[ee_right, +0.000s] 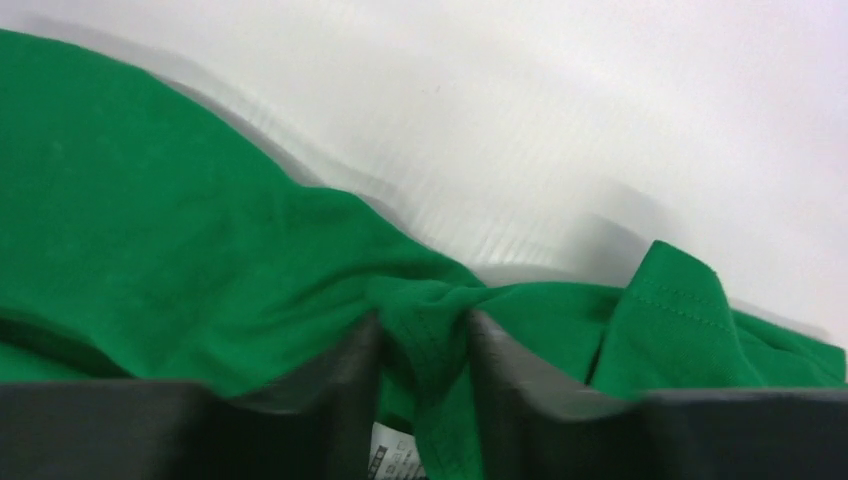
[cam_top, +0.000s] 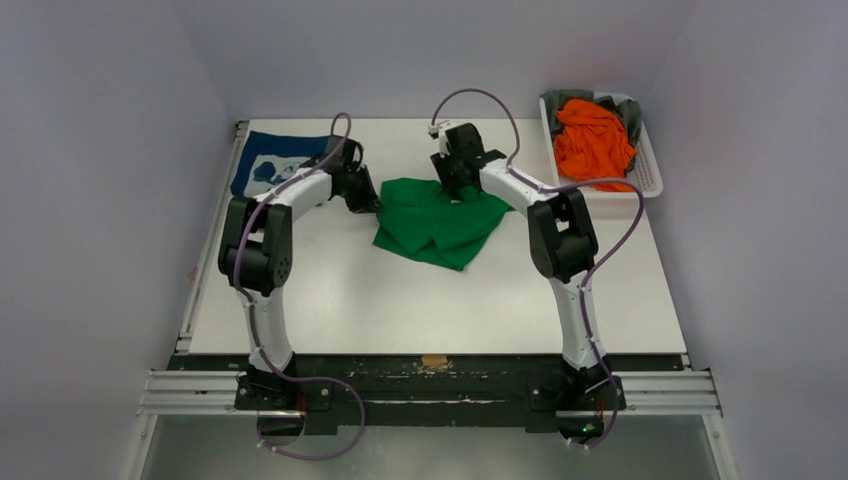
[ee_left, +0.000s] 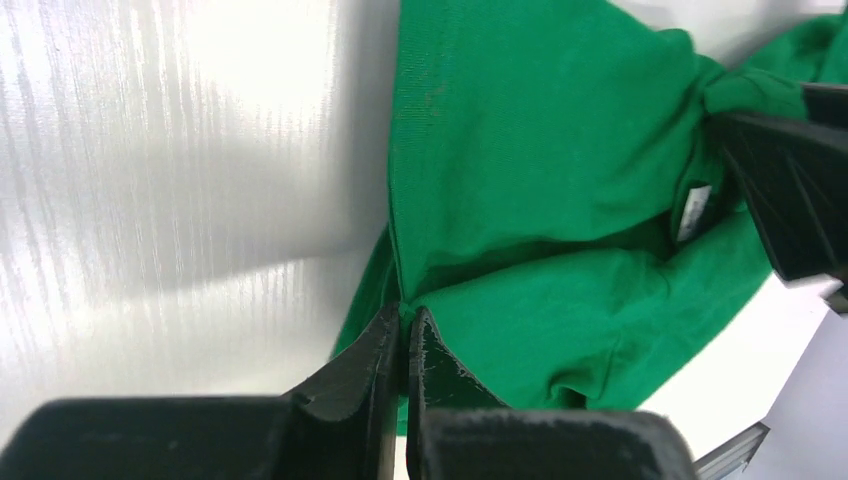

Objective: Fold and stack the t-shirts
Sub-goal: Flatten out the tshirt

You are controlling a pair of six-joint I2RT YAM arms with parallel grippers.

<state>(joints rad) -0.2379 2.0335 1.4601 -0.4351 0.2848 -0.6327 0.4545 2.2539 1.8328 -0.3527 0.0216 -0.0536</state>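
Green t-shirt lies crumpled at the middle of the worktop, toward the far edge. Left gripper is clamped on its left edge, right gripper on a bunched fold. Navy t-shirt lies at the far-left corner — orange t-shirt in the far-right tray.

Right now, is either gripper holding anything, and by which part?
Both hold the green t-shirt. The left gripper pinches its side edge. The right gripper is clamped on a bunched fold near the neck label.
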